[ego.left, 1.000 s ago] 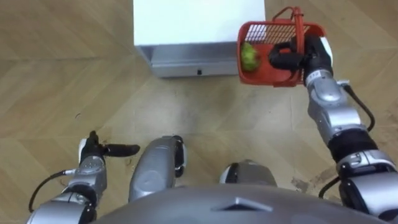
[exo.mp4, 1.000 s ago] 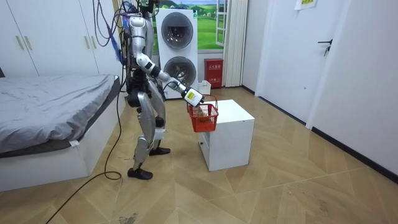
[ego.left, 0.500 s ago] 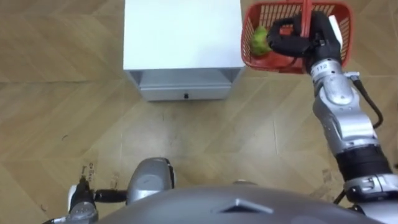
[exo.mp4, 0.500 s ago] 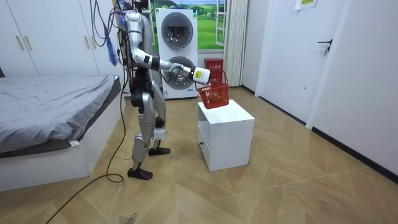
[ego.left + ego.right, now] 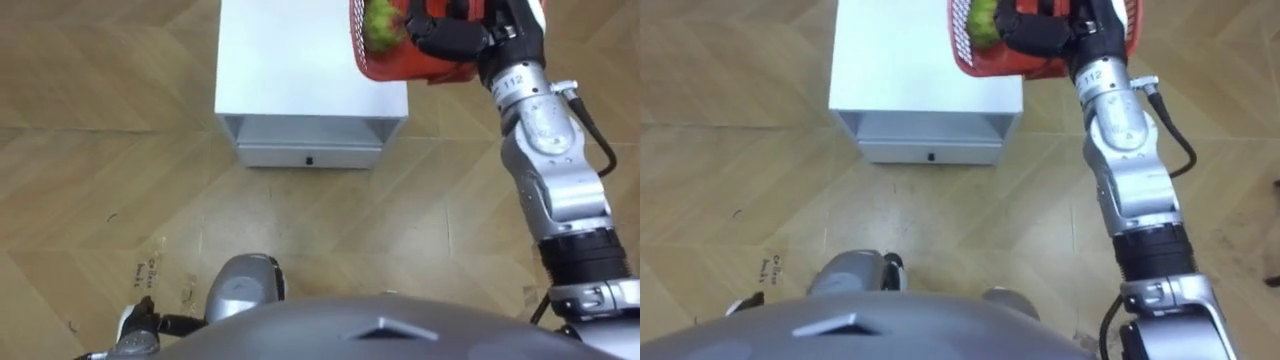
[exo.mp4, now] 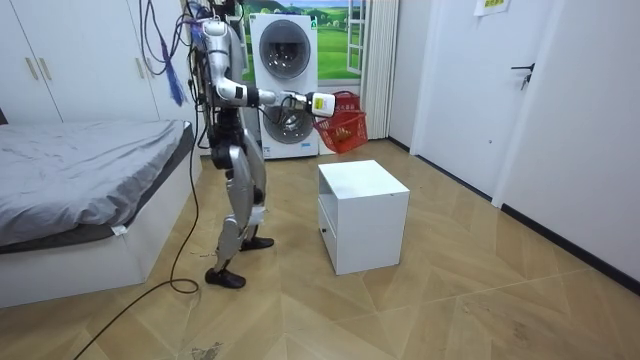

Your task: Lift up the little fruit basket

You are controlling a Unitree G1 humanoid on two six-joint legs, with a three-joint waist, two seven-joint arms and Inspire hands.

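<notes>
The red plastic fruit basket (image 5: 405, 62) hangs in the air above the far right corner of the white cabinet (image 5: 300, 70), with a green fruit (image 5: 381, 22) inside. My right hand (image 5: 448, 35) is shut on the basket's handle, arm stretched forward. In the right eye view the basket (image 5: 985, 58) and the right hand (image 5: 1040, 30) show at the top edge. In the room view I stand upright facing the cabinet (image 6: 365, 210) and hold the basket (image 6: 342, 125) out at chest height, well above its top. My left hand (image 5: 140, 330) hangs low at the lower left.
The cabinet has a drawer with a small knob (image 5: 308, 159) facing me. In the room view a bed (image 6: 90, 170) lies behind me, stacked washing machines (image 6: 285, 85) stand beyond, and a door (image 6: 545, 100) is on the right. Wooden floor (image 6: 480, 300) surrounds the cabinet.
My right arm has raised the basket from beside the cabinet's near edge to chest height above its top. The eye views have shifted with my posture. The left hand has stayed at about the same height.
</notes>
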